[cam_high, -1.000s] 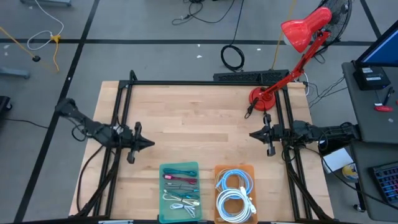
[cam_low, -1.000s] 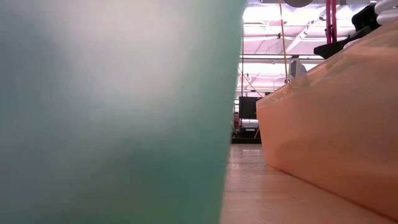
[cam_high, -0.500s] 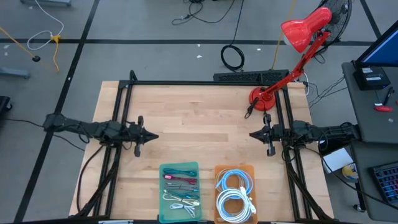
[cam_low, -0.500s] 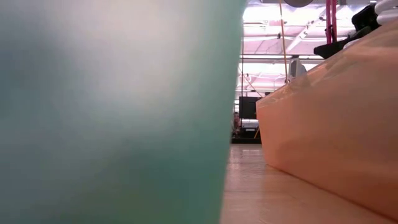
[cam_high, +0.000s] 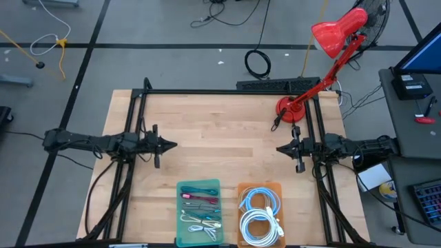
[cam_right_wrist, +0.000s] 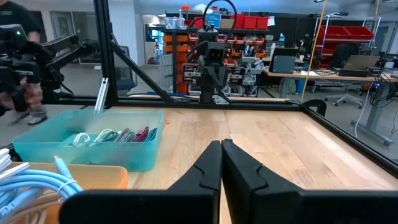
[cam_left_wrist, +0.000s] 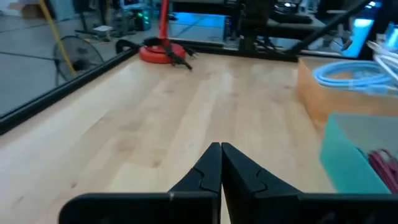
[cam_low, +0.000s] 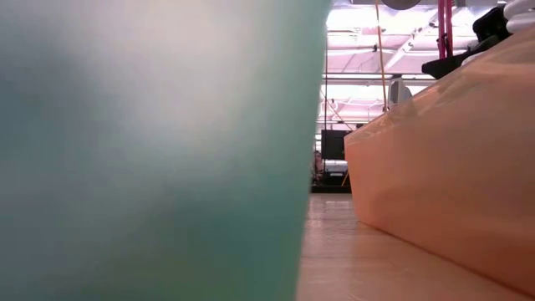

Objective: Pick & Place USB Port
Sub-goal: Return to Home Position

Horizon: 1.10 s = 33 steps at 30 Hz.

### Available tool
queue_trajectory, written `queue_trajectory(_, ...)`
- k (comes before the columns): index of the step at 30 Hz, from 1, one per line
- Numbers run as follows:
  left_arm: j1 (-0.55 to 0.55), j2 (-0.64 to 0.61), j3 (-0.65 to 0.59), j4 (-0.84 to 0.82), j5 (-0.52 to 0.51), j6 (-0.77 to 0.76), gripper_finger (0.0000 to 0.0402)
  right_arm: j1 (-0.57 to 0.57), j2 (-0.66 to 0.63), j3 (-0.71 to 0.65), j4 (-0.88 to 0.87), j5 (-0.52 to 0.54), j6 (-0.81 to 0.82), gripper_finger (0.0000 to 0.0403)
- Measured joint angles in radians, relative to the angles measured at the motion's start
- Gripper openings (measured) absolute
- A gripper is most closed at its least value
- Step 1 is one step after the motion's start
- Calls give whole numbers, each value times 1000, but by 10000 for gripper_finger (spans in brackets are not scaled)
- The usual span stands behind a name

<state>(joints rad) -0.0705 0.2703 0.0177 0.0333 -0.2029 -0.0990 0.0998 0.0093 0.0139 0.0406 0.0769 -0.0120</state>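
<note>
A bare wooden table [cam_high: 220, 131] seen from above, ringed by a black frame [cam_high: 227, 91]. A green bin [cam_high: 179, 213] sits at the front edge, its near end cut off by the picture. An orange bin [cam_high: 260, 185] stands just beside it, with a narrow strip of wood between them. The green bin holds a cluster of small cables [cam_high: 200, 207] in teal, red and white, their plugs too small to make out. The orange bin holds a coiled light blue cable [cam_high: 260, 200] and a coiled white cable [cam_high: 258, 226]. Behind the green bin the wood is wide and open. The left claw [cam_high: 165, 145] hangs over it, back and outward from the bin's left corner, its fingers [cam_left_wrist: 210, 168] pressed together on nothing. The right claw [cam_high: 279, 148] hangs back from the green bin on the orange bin's side, its fingers [cam_right_wrist: 211, 165] likewise pressed together and empty. A red desk lamp [cam_high: 289, 110] stands well apart from the green bin, at the far corner on the right arm's side. From table height, the green bin's blurred wall [cam_low: 159, 150] fills over half the view and hides its contents.
</note>
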Motion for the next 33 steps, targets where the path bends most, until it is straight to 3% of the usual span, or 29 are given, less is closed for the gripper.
queue_trajectory(6, 5, 0, -4, 36, -25, -11, 24, 0, 0, 0, 0, 0, 0, 0)
queue_trajectory(33, 5, 0, -3, 50, -25, -12, 26, 0, 0, 0, 0, 0, 0, 0)
